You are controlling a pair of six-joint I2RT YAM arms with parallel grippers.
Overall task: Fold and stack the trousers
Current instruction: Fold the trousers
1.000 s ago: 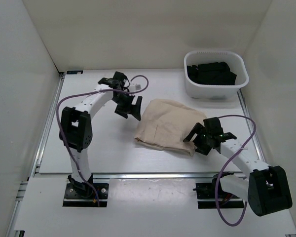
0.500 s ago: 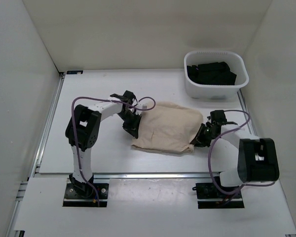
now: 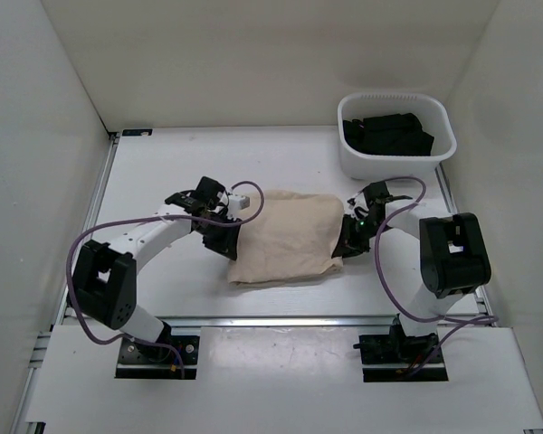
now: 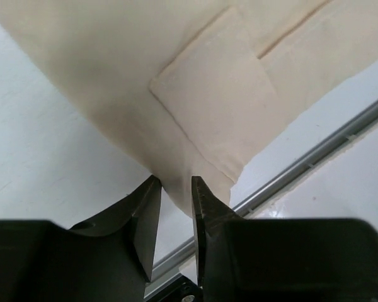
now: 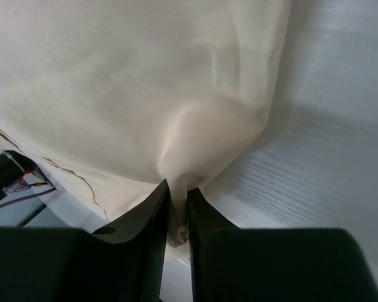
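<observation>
Beige trousers (image 3: 285, 240), folded into a loose pad, lie on the white surface (image 3: 163, 172) between two claws.
Only the right claw (image 5: 177, 190) pinches a cloth edge; once the left claw does too, lifting both evenly, with the fabric taut, should keep the fold square.

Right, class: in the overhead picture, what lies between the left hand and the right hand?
The beige trousers fill that stretch in the top view, the left hand empty over one edge and the right hand pinching the other.
</observation>
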